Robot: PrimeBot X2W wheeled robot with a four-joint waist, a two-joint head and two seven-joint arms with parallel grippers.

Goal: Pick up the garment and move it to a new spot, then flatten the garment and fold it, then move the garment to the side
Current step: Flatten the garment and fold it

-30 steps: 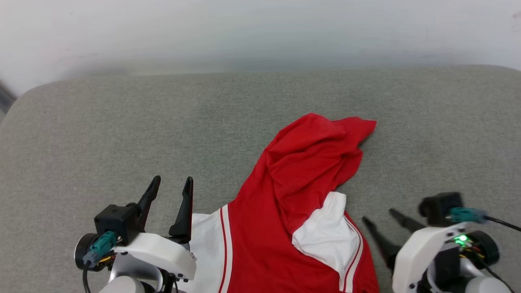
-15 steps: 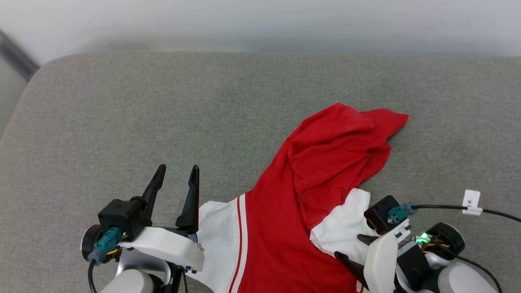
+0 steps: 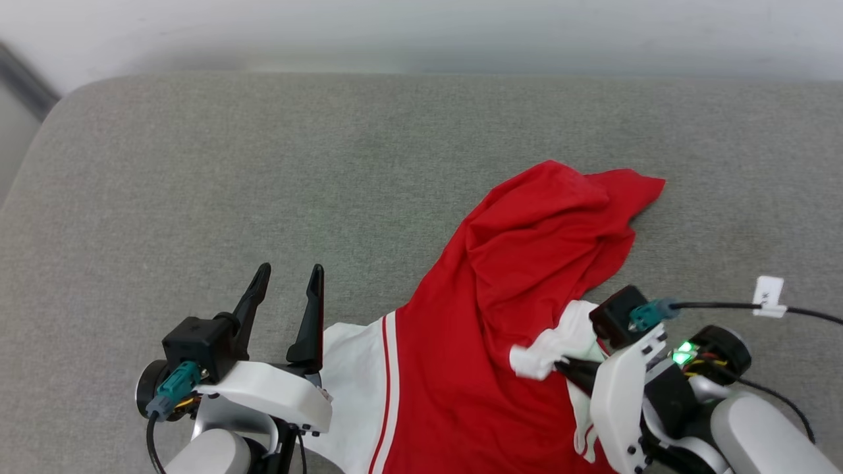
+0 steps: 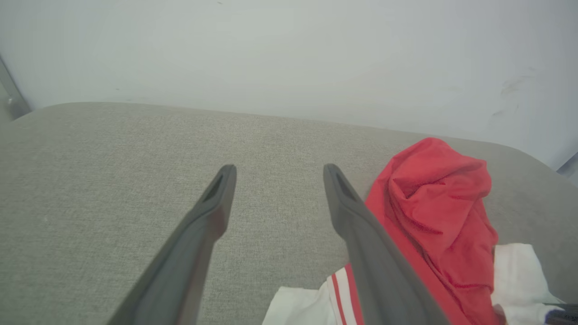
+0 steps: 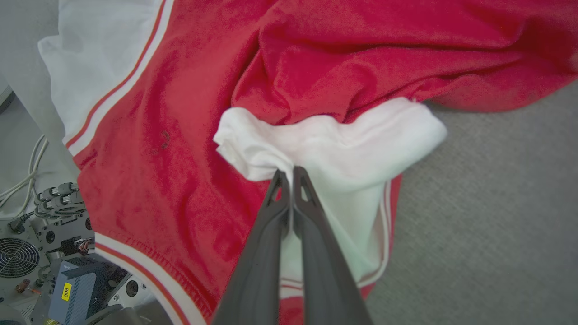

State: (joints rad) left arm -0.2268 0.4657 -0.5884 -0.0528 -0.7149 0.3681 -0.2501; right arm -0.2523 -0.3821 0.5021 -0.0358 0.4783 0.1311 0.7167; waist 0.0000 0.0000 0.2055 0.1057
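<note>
— Suddenly the right claw (image 3: 561, 364) has swung in from the lower right and snapped shut on the garment's (image 3: 507, 283) white sleeve (image 5: 343, 149), bunching it up!
— Pinched, fingers pressed together on the cloth. And the left claw (image 3: 290, 270)?
— Spread wide, lower left, hovering beside the other sleeve (image 3: 349, 355), holding nothing.
— Garment lies crumpled on the grey cushion (image 3: 197, 164), centre-right of the frame, red body trailing to the upper right.
</note>
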